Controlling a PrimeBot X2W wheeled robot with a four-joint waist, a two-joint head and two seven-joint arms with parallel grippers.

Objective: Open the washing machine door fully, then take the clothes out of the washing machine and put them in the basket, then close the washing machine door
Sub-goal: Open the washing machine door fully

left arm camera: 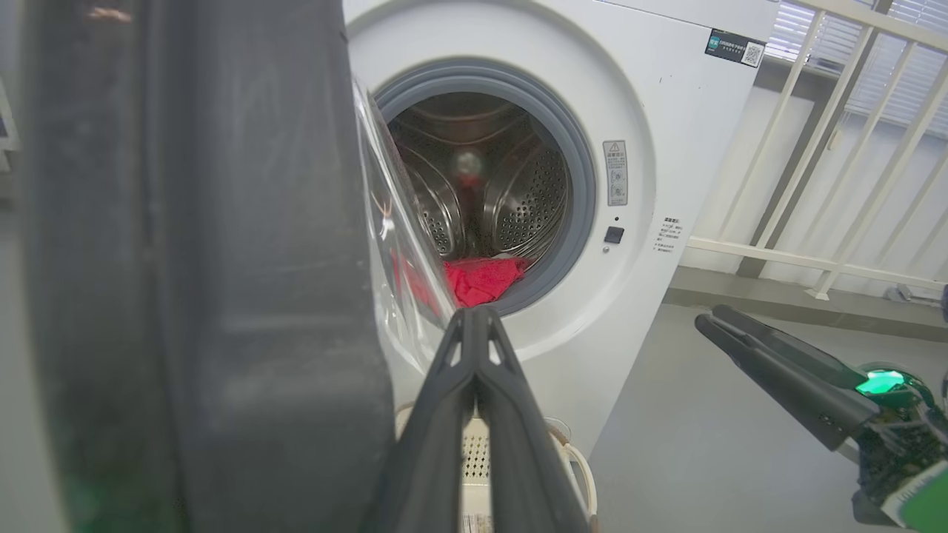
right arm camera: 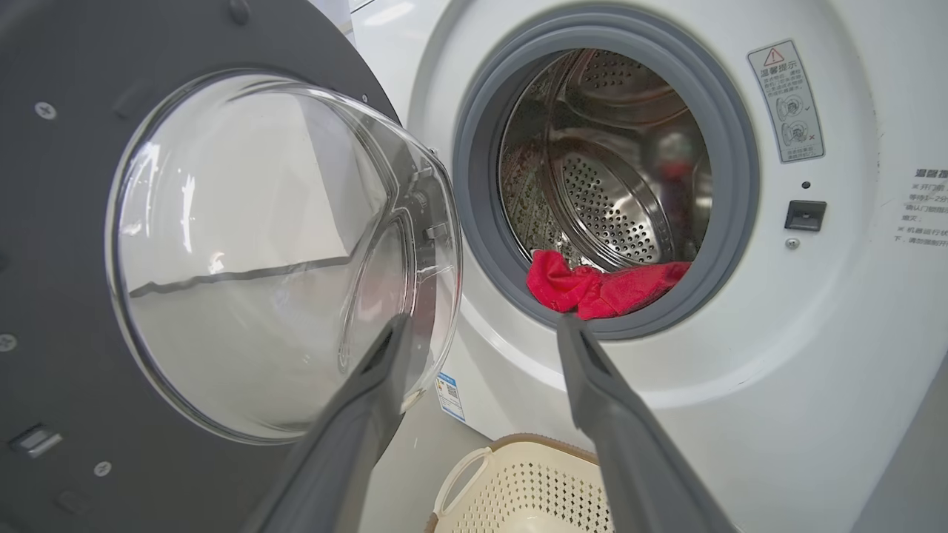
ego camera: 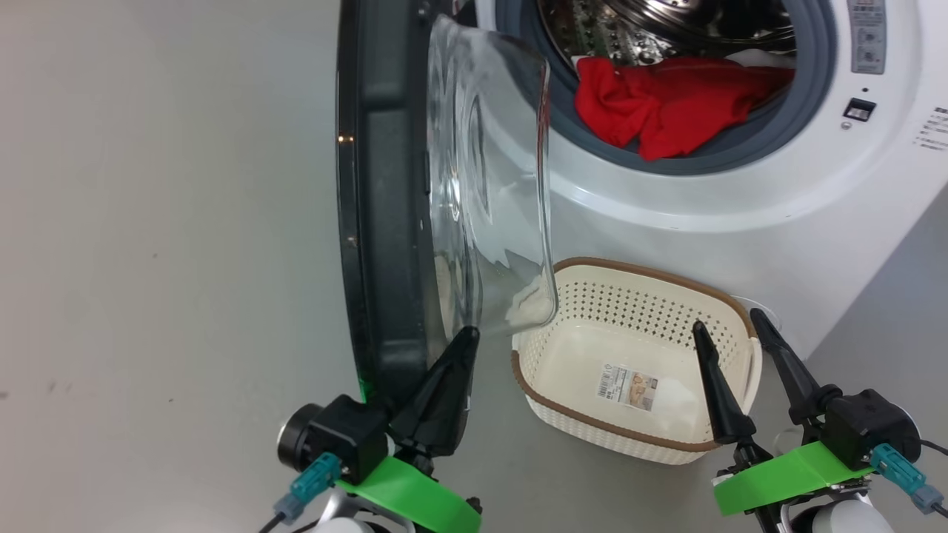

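The washing machine door (ego camera: 378, 222) stands open, edge-on to my head view, its glass bowl (ego camera: 489, 170) bulging toward the washing machine (ego camera: 740, 207). Red clothes (ego camera: 666, 104) lie at the drum's front lip, with a bit of white cloth (ego camera: 755, 55) behind them. The basket (ego camera: 629, 307) sits empty on the floor below the drum opening. My left gripper (ego camera: 466, 333) is shut, its tip against the door's inner side near the bottom of the glass. My right gripper (ego camera: 728, 320) is open over the basket's right end, holding nothing. The right wrist view faces the clothes (right arm camera: 600, 285) beyond the right finger's tip.
Grey floor (ego camera: 148, 259) stretches left of the door. A white railing (left arm camera: 815, 148) stands to the right of the machine. The door latch slot (right arm camera: 805, 215) sits on the machine's front, right of the grey gasket (right arm camera: 474, 185).
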